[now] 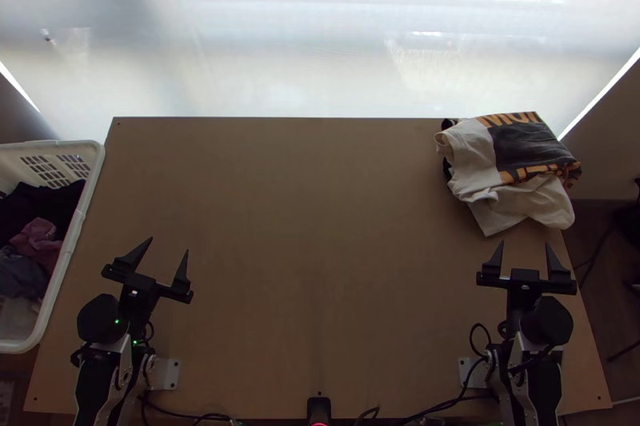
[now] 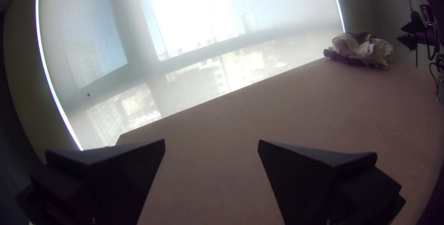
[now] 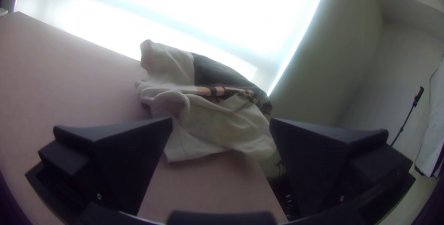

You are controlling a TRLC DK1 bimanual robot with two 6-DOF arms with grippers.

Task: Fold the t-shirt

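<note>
Top view: off-white t-shirt w/ dark panel & orange lettering [image 1: 478, 161] lies loosely bunched at the far right corner of the light wooden tabletop [image 1: 304, 226], seemingly lapping a bit past the right edge. Prob. parked there as the next item to fold; it'd need dragging to the middle, b/c both arms can likely work on it there. Left black two-fingered tool [image 1: 169, 245] is released, fingers wide apart, nothing held, near the left side; right black two-fingered tool [image 1: 525, 244] likewise, just nearside of the shirt. Wide stance prob. = ready to take cloth. White plastic basket w/ slotted wall [image 1: 70, 242] stands at the left edge, w/ dark & pink crumpled clothes [image 1: 38, 240] in it, prob. kept beside the work area as laundry supply.

L wrist view: the t-shirt sits well off, past the spread fingers, w/ dark cloth [image 2: 343, 58] poking out under it; can't tell if same garment or another. Worth checking, b/c a grab could take both.

R wrist view: shirt lies beyond the parted fingers, pale hem/sleeve layers rumpled toward the tool, so this arm's prob. best placed for 1st pick.
</note>
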